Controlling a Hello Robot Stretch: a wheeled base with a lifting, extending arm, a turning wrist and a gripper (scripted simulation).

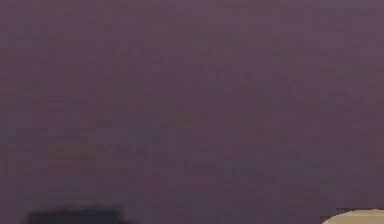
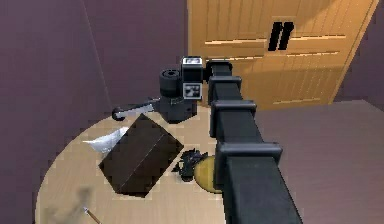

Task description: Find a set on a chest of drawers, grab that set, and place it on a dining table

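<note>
Nearest stands the arm's dark bar (image 2: 245, 160), rising over a round wooden table (image 2: 70, 185). Just left of it lies a small dark cluster (image 2: 188, 160); whether this is the set cannot be told. Beside it sit a yellow disc (image 2: 205, 178), a dark brown box (image 2: 140, 155) and a pale sheet (image 2: 108, 135). The gripper (image 2: 122, 110) points toward the table's far edge; its opening and any hold cannot be told.

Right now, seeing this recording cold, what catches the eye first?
The dark square arm rises from the arm side view's bottom edge over a round wooden table, its gripper at the far end. A dark box lies on the table left of the arm, with a wooden panelled door behind. The forward view faces a purple wall.
</note>
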